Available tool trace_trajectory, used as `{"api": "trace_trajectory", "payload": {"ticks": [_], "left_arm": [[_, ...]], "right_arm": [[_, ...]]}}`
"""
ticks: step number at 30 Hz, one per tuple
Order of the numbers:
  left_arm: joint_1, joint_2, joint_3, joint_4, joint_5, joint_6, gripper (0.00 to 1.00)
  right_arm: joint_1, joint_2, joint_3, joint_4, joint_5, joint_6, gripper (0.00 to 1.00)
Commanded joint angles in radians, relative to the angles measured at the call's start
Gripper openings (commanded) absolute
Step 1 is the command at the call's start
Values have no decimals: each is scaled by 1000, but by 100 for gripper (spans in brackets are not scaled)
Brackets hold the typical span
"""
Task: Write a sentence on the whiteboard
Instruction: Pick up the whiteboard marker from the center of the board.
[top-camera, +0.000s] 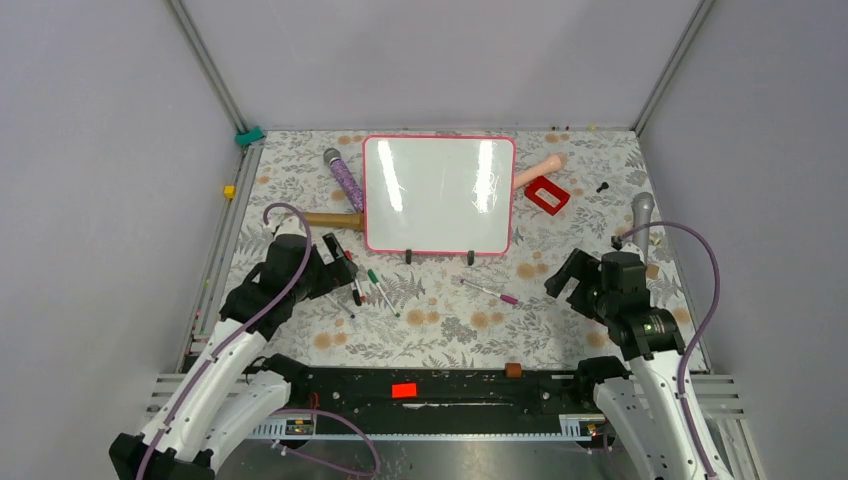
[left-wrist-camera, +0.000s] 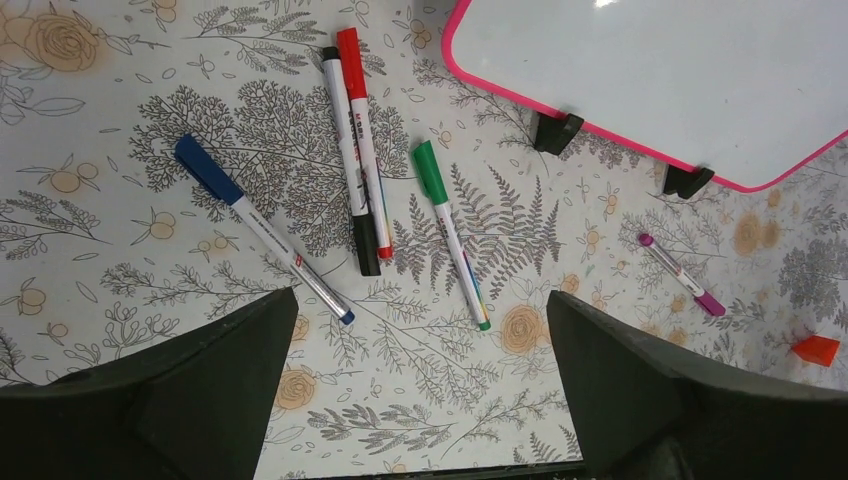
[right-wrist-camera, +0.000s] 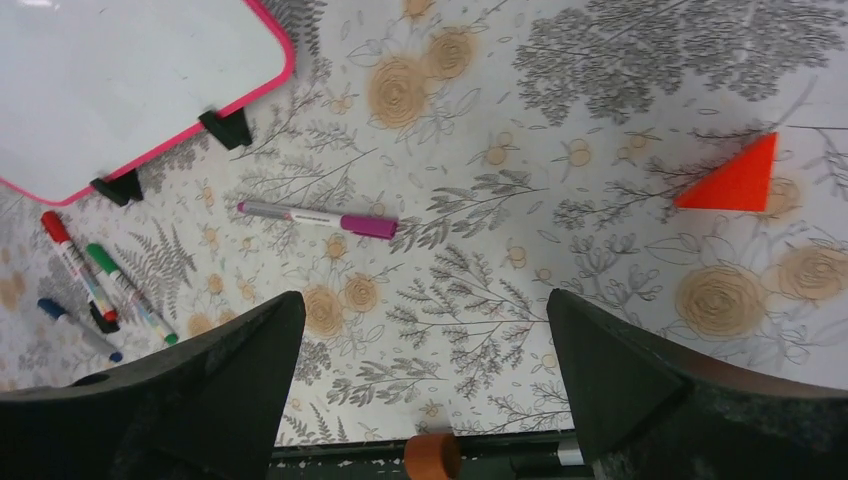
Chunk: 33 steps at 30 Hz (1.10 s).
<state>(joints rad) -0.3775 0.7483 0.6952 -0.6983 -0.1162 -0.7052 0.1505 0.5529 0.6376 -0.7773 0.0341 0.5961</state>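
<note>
Gleaming rectangular whiteboard (top-camera: 439, 195), rounded pink frame.

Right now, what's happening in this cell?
Nothing is being handled. The whiteboard is blank, nothing written on it. The left gripper and right gripper both hover open and empty. The blue marker, black marker, red marker and green marker lie on the table below the left one; the purple marker lies apart, toward the right arm.

fingers (left-wrist-camera: 210, 385) spread wide, holding nothing | tabletop (left-wrist-camera: 120, 120): blue marker (left-wrist-camera: 262, 228); black marker (left-wrist-camera: 348, 160) touching red marker (left-wrist-camera: 364, 140); green marker (left-wrist-camera: 450, 232); purple marker (left-wrist-camera: 681, 275) lying apart at right | whiteboard (left-wrist-camera: 680, 70) upper right, on black feet (left-wrist-camera: 556, 133) | orange block (left-wrist-camera: 817, 349) at right edge
</note>
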Motion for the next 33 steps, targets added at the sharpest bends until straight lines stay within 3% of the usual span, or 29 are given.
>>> {"api": "trace_trajectory", "payload": {"ticks": [1,4,7,10,16,22,27,33], "left_arm": [[-2,-69,36,4,17,74,99],[-2,-111,55,16,93,168,99],[-3,-153,91,20,112,269,99],[-1,-185,78,51,68,327,99],[0,-174,56,74,101,335,98],[-1,-220,45,62,50,321,98],[-1,-251,24,68,-30,285,96],[-1,-217,30,44,-109,250,95]], "right_arm": [[4,25,20,102,-206,-97,97],[40,56,-11,233,-331,-161,87],[182,121,11,277,-166,-182,88],[308,259,50,330,-112,-156,88],[666,531,174,429,129,-117,88],[894,826,402,459,263,-96,86],[983,1071,626,451,304,-89,80],[982,1187,739,386,314,-163,80]]}}
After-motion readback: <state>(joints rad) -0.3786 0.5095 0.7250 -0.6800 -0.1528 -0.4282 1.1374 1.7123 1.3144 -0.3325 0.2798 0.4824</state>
